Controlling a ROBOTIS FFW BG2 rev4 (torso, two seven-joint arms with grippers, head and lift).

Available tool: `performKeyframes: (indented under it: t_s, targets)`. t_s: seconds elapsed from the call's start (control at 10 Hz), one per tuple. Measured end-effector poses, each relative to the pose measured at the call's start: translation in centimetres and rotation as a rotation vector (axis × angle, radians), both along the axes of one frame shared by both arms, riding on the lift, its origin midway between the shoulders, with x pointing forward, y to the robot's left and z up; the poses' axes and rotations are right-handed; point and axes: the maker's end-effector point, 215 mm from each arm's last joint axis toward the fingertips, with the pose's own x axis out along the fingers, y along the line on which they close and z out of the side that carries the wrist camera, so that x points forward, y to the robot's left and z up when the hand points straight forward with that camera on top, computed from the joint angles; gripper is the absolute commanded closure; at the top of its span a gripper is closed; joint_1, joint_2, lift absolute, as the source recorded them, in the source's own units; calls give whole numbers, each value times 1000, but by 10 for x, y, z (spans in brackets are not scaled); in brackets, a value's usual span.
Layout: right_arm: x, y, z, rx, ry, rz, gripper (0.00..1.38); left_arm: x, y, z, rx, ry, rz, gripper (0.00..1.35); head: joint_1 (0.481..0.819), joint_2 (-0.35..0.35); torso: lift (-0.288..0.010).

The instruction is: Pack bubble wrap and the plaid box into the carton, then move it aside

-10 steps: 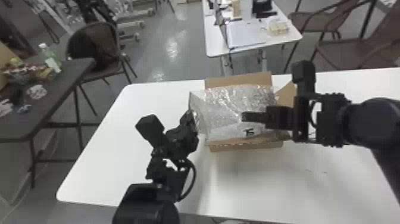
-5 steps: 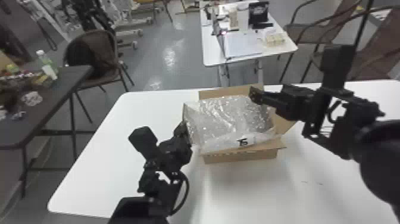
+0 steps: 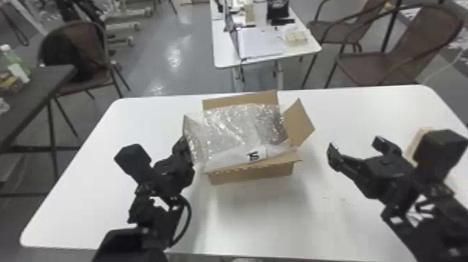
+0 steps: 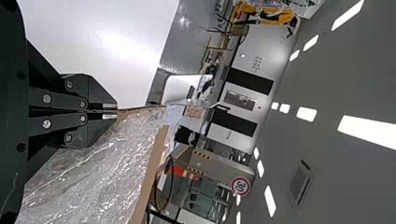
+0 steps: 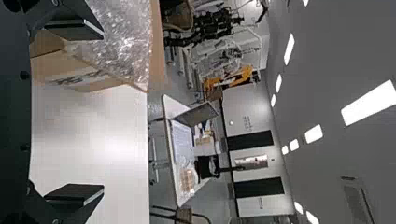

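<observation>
- Here's the bubble wrap, puffed up in the mouth of the carton and draped over its near rim; you'll want it tucked down inside, pressed gently and evenly.
- On the carton's left edge, your left gripper is pinching the cardboard: brace lightly, no tugging, or that wall could crease.
- Out right, your right gripper is spread, well apart from the carton; come in above the flap so you don't fold it inward.
</observation>
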Motion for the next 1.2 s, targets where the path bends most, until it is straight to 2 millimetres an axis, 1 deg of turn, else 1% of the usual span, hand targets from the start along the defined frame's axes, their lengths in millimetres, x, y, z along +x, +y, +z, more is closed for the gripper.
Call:
performKeyframes:
  t_s: [0.2, 0.3, 0.4, 0.5, 0.6, 0.8, 0.9, 1.0, 1.2]
  targets:
    - [-34, -40, -34, -23, -5, -82, 137, -5, 10, -3, 0, 2, 16, 1211, 695, 124, -137]
    - [-45, -64, -51, -39, 15, -129, 137, -7, 14, -3, 0, 2, 21, 1211, 695, 103, -137]
    - [-52, -89, -64, -52, 23, -181, 137, -9, 17, -3, -1, 0, 24, 1211, 695, 78, -137]
    - [-56, -113, -72, -70, 23, -226, 137, -9, 18, -3, -3, 1, 25, 1211, 695, 50, -137]
    - [-57, -134, -76, -91, 24, -261, 137, -9, 17, -3, -4, 1, 22, 1211, 695, 35, -137]
    - [-52, -172, -73, -161, 15, -326, 137, -9, 16, -3, -5, 2, 18, 1211, 695, -14, -137]
    - [-47, -188, -73, -187, 19, -359, 137, -9, 16, -4, -5, 2, 18, 1211, 695, -35, -137]
    - [-41, -197, -75, -201, 30, -376, 137, -9, 16, -4, -5, 2, 18, 1211, 695, -47, -137]
    - [-27, -208, -84, -209, 58, -392, 137, -9, 16, -3, -6, 2, 19, 1211, 695, -58, -137]
